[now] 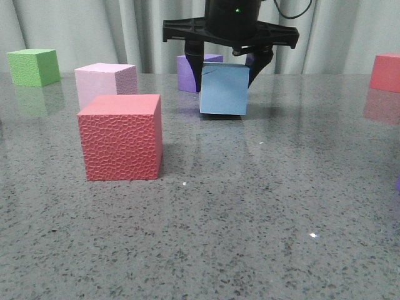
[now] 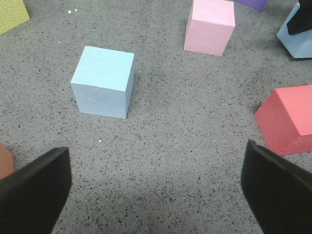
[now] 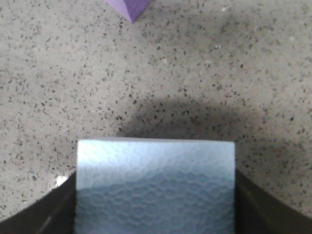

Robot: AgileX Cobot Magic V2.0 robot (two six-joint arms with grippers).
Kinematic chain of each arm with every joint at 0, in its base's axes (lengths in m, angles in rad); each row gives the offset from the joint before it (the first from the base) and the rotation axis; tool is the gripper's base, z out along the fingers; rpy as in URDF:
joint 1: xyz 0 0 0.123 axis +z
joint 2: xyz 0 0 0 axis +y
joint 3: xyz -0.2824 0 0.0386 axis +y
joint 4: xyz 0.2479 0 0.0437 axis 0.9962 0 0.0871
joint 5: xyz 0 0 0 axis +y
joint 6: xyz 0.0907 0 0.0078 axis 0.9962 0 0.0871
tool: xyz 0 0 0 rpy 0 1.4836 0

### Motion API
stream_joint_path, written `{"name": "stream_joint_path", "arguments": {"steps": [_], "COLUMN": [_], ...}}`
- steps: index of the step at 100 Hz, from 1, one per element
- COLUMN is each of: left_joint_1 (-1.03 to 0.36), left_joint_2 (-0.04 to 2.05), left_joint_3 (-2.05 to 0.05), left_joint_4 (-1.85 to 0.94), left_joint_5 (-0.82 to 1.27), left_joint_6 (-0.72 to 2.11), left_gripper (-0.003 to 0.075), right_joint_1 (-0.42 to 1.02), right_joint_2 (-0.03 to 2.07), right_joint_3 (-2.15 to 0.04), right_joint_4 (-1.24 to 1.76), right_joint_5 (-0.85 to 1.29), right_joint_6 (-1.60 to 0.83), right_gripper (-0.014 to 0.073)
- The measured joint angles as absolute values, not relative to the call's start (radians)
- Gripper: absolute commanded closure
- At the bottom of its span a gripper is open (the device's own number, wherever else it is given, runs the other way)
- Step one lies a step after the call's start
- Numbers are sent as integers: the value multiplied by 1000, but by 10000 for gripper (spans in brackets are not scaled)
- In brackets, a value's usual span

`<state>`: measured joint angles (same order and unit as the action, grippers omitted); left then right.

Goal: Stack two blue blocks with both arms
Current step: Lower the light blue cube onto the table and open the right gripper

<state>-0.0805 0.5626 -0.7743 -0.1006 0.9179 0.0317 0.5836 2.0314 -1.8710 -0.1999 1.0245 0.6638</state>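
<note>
My right gripper [image 1: 226,70] is shut on a pale blue block [image 1: 224,89] at the far middle of the table and holds it slightly tilted, just above the surface. In the right wrist view this block [image 3: 156,185] fills the gap between the dark fingers [image 3: 53,209]. It also shows at the edge of the left wrist view [image 2: 297,39]. The second blue block [image 2: 103,82] sits on the table alone, seen only in the left wrist view. My left gripper [image 2: 156,163] is open and empty, some way short of that block, its fingers [image 2: 34,190] wide apart.
A red cube [image 1: 120,137] stands front left, with a pink cube [image 1: 105,81] behind it. A green cube [image 1: 34,67] is at far left, a purple cube [image 1: 187,74] behind the held block, another red cube [image 1: 385,72] at far right. A grey curtain hangs behind.
</note>
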Motion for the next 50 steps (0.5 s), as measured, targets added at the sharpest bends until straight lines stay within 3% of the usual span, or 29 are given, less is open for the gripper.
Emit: {"name": "stream_joint_path", "arguments": {"steps": [18, 50], "left_joint_1": [-80, -80], "left_joint_2": [563, 563], "left_joint_3": [-774, -774], "left_joint_4": [-101, -101], "left_joint_5": [918, 918], "left_joint_6": [32, 32], "left_gripper": [47, 47], "right_joint_1": [584, 584], "right_joint_2": [2031, 2031], "right_joint_3": [-1871, -1871], "right_joint_4": [-200, -200], "right_joint_5": [1024, 1024], "right_joint_6": [664, 664], "right_gripper": [-61, -62]}}
